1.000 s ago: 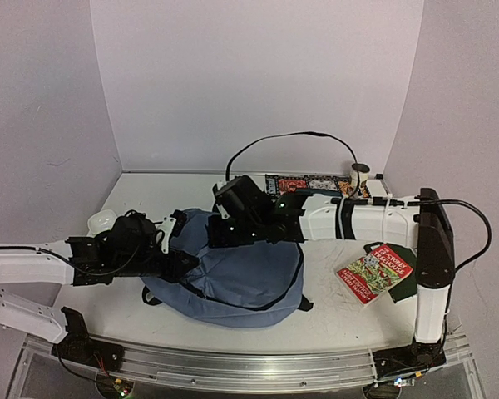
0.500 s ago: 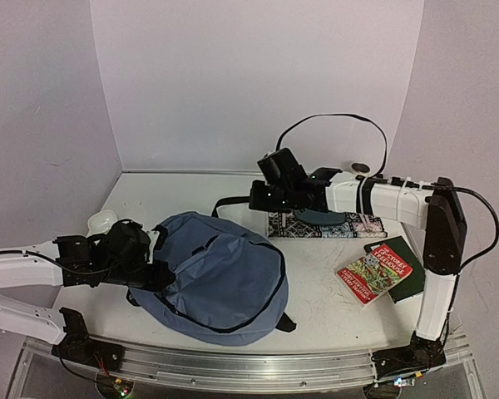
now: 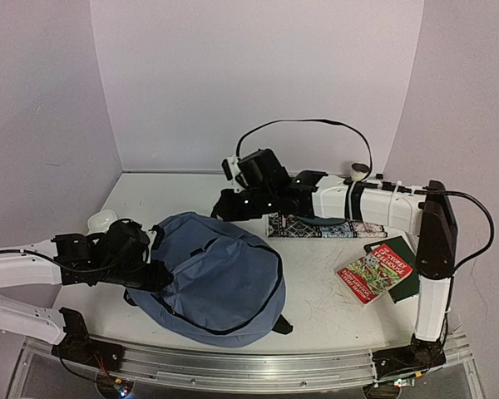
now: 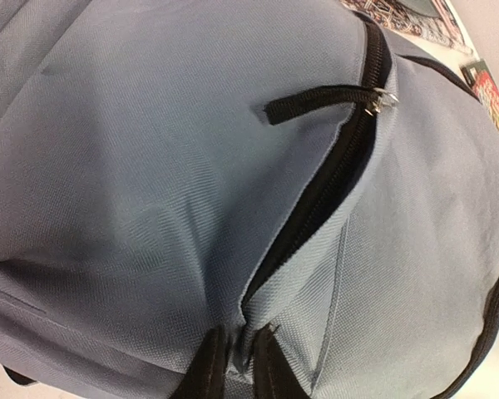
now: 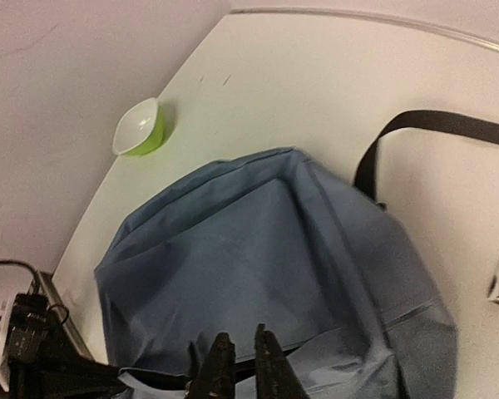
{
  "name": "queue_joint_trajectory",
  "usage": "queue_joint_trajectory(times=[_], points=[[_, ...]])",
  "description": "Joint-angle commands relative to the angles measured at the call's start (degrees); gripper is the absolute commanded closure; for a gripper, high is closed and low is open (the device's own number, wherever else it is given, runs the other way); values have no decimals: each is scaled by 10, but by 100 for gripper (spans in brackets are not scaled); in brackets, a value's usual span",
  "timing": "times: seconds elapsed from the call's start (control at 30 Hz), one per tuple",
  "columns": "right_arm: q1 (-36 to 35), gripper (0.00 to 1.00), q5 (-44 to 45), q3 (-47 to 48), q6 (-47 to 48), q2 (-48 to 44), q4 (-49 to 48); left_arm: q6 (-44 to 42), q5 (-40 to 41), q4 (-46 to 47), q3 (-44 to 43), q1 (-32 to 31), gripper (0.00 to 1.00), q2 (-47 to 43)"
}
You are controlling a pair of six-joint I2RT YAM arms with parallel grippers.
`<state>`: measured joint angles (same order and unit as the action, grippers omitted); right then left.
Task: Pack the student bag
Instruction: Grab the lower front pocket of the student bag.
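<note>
Shift since a second ago: student bag (image 3: 224,283) leftward, flat, front-left of tabletop (image 3: 324,307); right gripper (image 5: 243,337) above it, slightly parted, empty. Left gripper (image 4: 239,341) at zipper (image 4: 333,174) end (pinch unclear). Opening step; next, widen zipper mouth.

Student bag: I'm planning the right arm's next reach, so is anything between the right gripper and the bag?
Nothing visible does. The right gripper hangs over the bag with only air between them. The green bowl and the books sit off to the sides.
</note>
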<state>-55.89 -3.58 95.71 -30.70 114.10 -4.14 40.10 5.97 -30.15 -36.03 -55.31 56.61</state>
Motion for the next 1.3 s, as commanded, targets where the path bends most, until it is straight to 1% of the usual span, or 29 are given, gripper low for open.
queue_joint_trajectory(times=[0.0, 0.03, 0.1, 0.23, 0.37, 0.5, 0.6, 0.73, 0.87, 1.0, 1.13, 1.27], points=[[-15, 82, -64, 56, 32, 46, 45, -23, 4, 12, -27, -1, 64, -33], [-18, 81, -72, 65, 35, 56, 57, -28, 8, 12, -31, -1, 59, -38], [-21, 80, -81, 72, 34, 70, 71, -34, 17, 12, -40, -1, 54, -41], [-22, 79, -80, 41, 18, 77, 79, -47, 33, 25, -55, -1, 50, -14], [-22, 77, -75, 2, 8, 68, 95, -55, 26, 68, -48, 0, 48, 24], [-22, 76, -66, -44, 1, 51, 110, -56, -1, 119, -10, 0, 50, 46], [-23, 76, -58, -66, -1, 44, 130, -59, -23, 141, 15, -1, 55, 55], [-28, 76, -45, -77, 3, 33, 148, -73, -57, 149, 26, -1, 61, 73], [-37, 73, -27, -57, 13, 23, 167, -74, -72, 151, 34, -1, 63, 71], [-46, 71, -3, -24, 30, 15, 181, -72, -66, 151, 38, -1, 63, 63], [-57, 66, 8, 29, 48, 28, 197, -70, -65, 153, 39, -1, 63, 64], [-67, 64, 21, 66, 58, 43, 203, -71, -65, 154, 39, -1, 63, 66]])
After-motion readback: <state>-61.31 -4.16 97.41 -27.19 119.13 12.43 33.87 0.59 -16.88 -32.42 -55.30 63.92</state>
